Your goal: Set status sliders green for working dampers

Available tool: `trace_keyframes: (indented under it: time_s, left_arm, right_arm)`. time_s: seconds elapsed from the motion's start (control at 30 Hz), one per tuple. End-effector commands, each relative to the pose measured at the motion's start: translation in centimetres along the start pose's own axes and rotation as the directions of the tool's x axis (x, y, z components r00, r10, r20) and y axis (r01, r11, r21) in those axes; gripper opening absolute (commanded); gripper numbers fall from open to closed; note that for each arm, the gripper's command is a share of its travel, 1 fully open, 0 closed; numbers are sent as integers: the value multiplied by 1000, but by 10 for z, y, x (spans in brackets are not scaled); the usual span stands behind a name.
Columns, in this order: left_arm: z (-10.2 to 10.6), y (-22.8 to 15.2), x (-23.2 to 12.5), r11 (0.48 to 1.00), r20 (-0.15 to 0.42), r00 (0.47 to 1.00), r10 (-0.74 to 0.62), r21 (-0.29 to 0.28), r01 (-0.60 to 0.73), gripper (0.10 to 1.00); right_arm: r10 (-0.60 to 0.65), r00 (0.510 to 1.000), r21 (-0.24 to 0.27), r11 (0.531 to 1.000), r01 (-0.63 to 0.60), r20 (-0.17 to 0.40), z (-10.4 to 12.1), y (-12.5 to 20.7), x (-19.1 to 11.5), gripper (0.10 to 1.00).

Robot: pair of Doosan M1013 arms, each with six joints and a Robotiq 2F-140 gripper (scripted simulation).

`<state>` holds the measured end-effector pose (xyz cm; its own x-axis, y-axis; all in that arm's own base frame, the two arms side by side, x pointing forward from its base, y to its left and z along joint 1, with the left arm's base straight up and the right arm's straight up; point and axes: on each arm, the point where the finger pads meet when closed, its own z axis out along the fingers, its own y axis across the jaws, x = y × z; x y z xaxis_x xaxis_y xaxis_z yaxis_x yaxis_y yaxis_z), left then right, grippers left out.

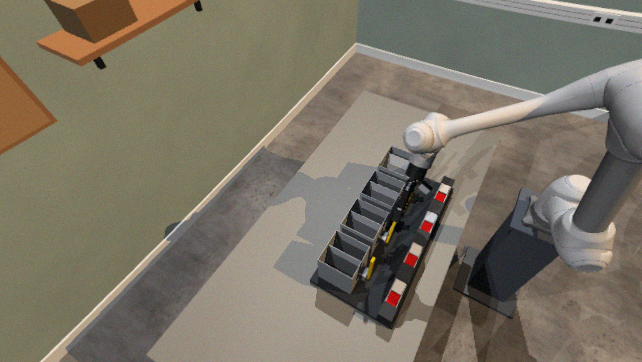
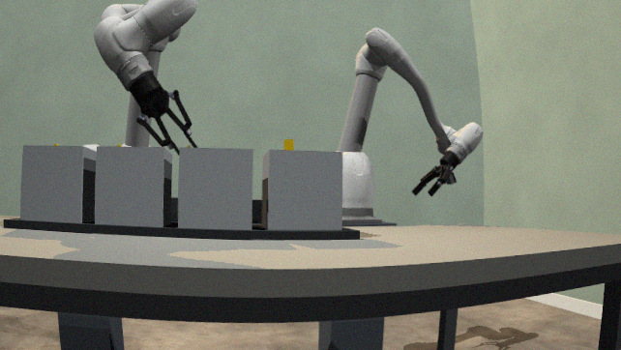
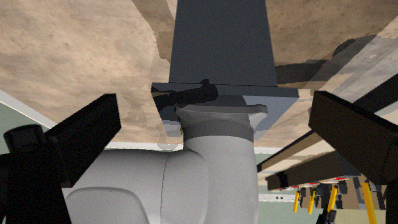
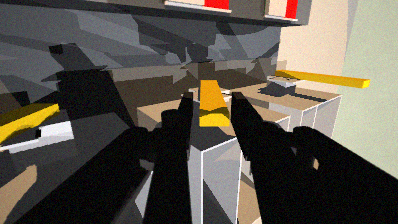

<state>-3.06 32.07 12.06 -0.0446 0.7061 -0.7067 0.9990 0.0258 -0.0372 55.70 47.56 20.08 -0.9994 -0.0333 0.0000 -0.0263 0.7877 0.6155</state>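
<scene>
Several grey box-like dampers [image 1: 337,275] [image 2: 305,193] stand in a row, each behind a slider. All sliders, such as the nearest in the top view [image 1: 393,299], show red beside a white cover. My right gripper [image 4: 212,106] [image 2: 188,149] is slightly open, its fingers on either side of the yellow handle [image 4: 214,107] [image 1: 390,233] of the second damper from the near end. Gaps show beside that handle. The end damper's handle [image 4: 325,79] [image 1: 371,268] [image 2: 288,144] stands free. My left gripper [image 3: 214,109] [image 2: 424,194] is wide open and empty, away from the dampers. The farthest handle is mostly hidden in the top view.
The dampers and sliders share a dark base [image 1: 367,304] [image 2: 310,234] on the pale table [image 1: 240,300] [image 2: 484,242]. Another yellow handle [image 4: 27,120] lies close to the left of my right fingers. A dark pedestal [image 3: 222,40] shows beyond my left fingers.
</scene>
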Motion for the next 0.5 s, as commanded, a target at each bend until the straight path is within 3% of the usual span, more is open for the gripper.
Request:
trace_keyframes:
  time_s: [0.0,0.47]
  left_arm:
    - [0,0,0,1000,-1,1000,0,0,0,1000]
    - [0,0,0,1000,-1,1000,0,0,0,1000]
  right_arm:
    - [-1,1000,-1,1000,1,1,-14,1,0,303]
    - [-1,1000,-1,1000,1,1,-59,1,0,303]
